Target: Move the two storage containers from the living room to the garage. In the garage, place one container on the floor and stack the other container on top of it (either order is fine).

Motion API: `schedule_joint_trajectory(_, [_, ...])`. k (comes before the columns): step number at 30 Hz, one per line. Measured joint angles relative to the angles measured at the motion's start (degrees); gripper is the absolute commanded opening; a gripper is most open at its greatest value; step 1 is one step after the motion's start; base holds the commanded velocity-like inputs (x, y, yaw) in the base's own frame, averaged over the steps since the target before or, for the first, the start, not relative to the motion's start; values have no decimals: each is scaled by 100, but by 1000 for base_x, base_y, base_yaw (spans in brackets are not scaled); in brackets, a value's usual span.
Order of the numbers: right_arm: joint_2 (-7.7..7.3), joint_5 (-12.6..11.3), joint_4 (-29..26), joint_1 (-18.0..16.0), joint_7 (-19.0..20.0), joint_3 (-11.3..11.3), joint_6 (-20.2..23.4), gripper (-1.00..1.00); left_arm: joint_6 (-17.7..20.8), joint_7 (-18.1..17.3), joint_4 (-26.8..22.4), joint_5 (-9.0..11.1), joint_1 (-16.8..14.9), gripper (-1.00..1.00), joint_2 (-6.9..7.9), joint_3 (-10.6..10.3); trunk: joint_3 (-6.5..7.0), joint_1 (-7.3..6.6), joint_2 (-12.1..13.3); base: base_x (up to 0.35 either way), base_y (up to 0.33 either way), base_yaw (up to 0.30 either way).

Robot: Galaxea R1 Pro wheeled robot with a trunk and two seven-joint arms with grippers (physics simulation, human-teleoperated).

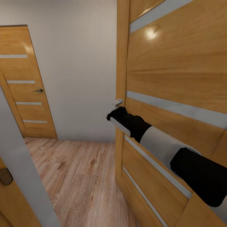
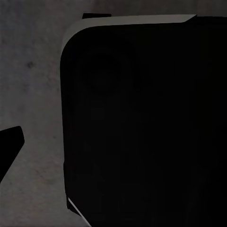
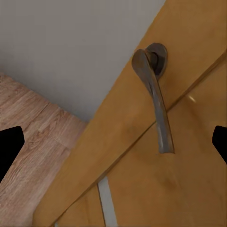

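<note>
Right gripper (image 3: 113, 146) is spread wide, its fingertips either side of the door handle (image 3: 153, 97) just ahead, not gripping it. Left gripper's state cannot be told. With the robot at a wooden door (image 1: 176, 78), both containers apparently remain to be stacked.

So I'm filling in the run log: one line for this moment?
phase: transit, containers unseen | right tool: open, facing door handle | door: ajar | floor: light wood
</note>
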Motion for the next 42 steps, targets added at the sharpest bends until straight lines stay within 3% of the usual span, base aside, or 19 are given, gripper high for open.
schedule_joint_trajectory(12, [0,-3,8,0,-9,1,-5,100,0,5,0,0,0,100,0,-7,0,0,0,1,0,0])
schedule_joint_trajectory(24, [0,3,9,1,-24,7,-102,100,0,-1,0,0,0,100,0,-8,0,-3,0,268,0,0])
schedule_joint_trajectory(37, [0,37,5,1,-53,34,-110,100,0,-1,0,0,0,100,0,-8,0,0,0,31,0,0])
schedule_joint_trajectory(42, [0,50,486,2,-84,29,-129,100,0,-1,0,0,0,100,0,-8,0,0,0,0,0,0])
